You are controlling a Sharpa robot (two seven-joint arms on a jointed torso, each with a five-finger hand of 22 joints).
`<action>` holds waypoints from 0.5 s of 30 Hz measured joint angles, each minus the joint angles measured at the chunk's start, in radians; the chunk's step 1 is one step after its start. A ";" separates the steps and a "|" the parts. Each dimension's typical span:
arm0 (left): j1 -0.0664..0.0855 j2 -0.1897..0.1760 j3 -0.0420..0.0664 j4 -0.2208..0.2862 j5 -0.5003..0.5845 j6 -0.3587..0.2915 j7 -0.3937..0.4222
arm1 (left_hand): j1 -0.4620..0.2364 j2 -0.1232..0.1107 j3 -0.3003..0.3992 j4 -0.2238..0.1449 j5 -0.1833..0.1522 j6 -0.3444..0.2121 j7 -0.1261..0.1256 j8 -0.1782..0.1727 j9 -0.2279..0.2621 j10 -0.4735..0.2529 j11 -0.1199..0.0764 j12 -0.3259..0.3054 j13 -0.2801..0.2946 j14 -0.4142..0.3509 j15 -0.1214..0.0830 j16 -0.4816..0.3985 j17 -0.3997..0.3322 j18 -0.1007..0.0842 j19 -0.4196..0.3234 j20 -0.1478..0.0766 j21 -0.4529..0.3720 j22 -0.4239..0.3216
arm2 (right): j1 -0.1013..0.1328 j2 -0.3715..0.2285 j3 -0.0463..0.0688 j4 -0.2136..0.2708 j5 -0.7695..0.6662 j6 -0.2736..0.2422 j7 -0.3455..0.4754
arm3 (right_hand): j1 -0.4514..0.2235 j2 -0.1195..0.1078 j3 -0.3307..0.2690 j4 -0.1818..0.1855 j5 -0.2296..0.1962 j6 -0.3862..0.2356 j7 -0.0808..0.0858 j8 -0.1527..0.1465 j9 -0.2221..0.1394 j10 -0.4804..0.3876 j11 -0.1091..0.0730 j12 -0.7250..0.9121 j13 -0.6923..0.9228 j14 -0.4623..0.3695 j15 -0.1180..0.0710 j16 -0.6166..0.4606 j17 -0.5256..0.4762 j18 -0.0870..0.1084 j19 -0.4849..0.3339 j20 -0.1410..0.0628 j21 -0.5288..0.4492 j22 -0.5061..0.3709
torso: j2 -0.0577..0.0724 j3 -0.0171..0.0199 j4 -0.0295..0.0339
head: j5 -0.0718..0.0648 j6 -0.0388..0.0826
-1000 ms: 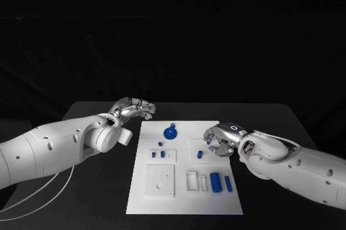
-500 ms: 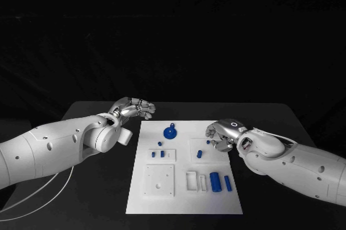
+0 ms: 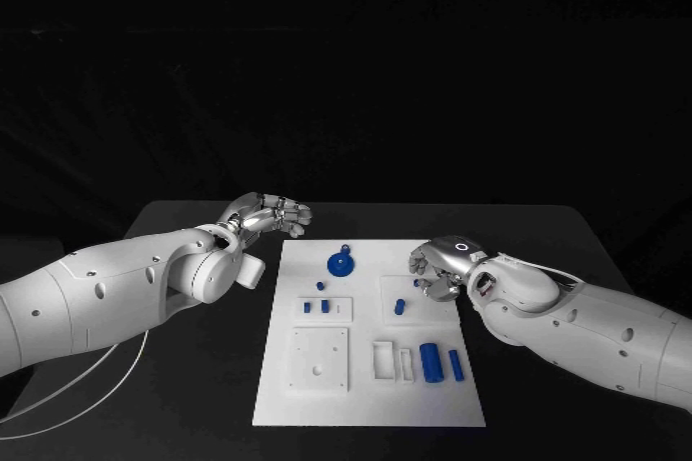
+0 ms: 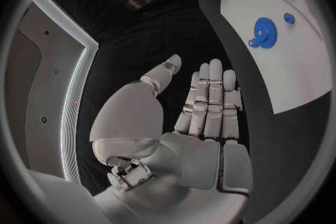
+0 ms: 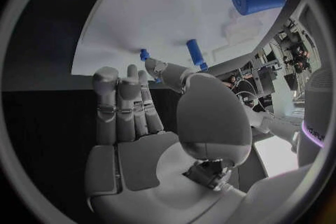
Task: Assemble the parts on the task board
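The white task board [image 3: 361,401] lies in the middle of the table. On it are a blue gear [image 3: 340,266], two short blue pegs [image 3: 316,307], another peg [image 3: 398,306] and two blue cylinders [image 3: 430,359] near the right edge. My right hand [image 3: 440,271] hovers over the board's right edge and reaches for a small blue peg [image 3: 417,280] with thumb and fingers part open; the right wrist view shows that peg [image 5: 143,55] on the board just past the fingertips. My left hand [image 3: 267,219] is off the board's far left corner, holding nothing, with its fingers [image 4: 210,101] stretched out.
A white square block [image 3: 319,359] and a white slotted holder [image 3: 382,361] sit on the near half of the board. A white cable [image 3: 87,391] trails on the table under my left arm. Bare black table lies on both sides of the board.
My right hand has moved a little away from me along the board's right edge, lowering toward the small blue peg. The left hand has stayed still.
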 measured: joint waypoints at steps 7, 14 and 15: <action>0.000 0.000 0.000 0.000 0.000 0.001 0.000 | 0.000 0.000 0.000 0.000 0.000 0.000 0.000 0.000 0.000 0.000 0.000 0.000 0.000 0.000 0.000 -0.004 0.000 -0.001 0.000 0.000 0.000 0.000 | 0.000 0.011 -0.006 -0.012 -0.005 0.014 0.000 | 0.000 0.000 -0.015 -0.013 0.000 0.008 -0.008 0.005 0.003 0.010 -0.009 0.015 0.007 -0.001 -0.008 0.005 0.000 0.000 0.003 -0.003 0.005 0.005 | 0.000 0.0001 0.0003 | 0.001 -0.004; 0.000 -0.001 0.000 0.002 0.000 0.001 0.000 | 0.000 0.000 0.000 0.000 0.000 0.000 0.000 0.000 0.000 0.000 0.000 0.000 -0.001 0.000 0.000 -0.004 0.001 -0.001 0.000 0.000 0.000 0.001 | -0.001 0.017 -0.011 -0.023 -0.011 0.028 -0.001 | -0.007 -0.007 -0.032 -0.021 0.000 0.013 -0.006 0.009 0.004 0.015 -0.007 0.022 0.013 -0.003 -0.011 0.005 0.000 0.000 0.003 -0.003 0.006 0.005 | 0.001 0.0006 -0.0001 | 0.003 -0.007; 0.000 -0.001 0.000 0.002 0.000 0.001 0.000 | 0.000 0.000 0.000 0.000 0.000 0.000 0.000 0.000 0.000 0.000 0.000 0.000 -0.001 0.000 0.000 -0.004 0.001 -0.001 0.000 0.000 0.000 0.001 | -0.001 0.019 -0.011 -0.025 -0.013 0.029 -0.001 | -0.007 -0.007 -0.034 -0.020 0.000 0.013 -0.006 0.009 0.004 0.015 -0.007 0.022 0.013 -0.003 -0.011 0.005 0.000 0.000 0.003 -0.003 0.006 0.005 | 0.001 0.0007 -0.0002 | 0.003 -0.007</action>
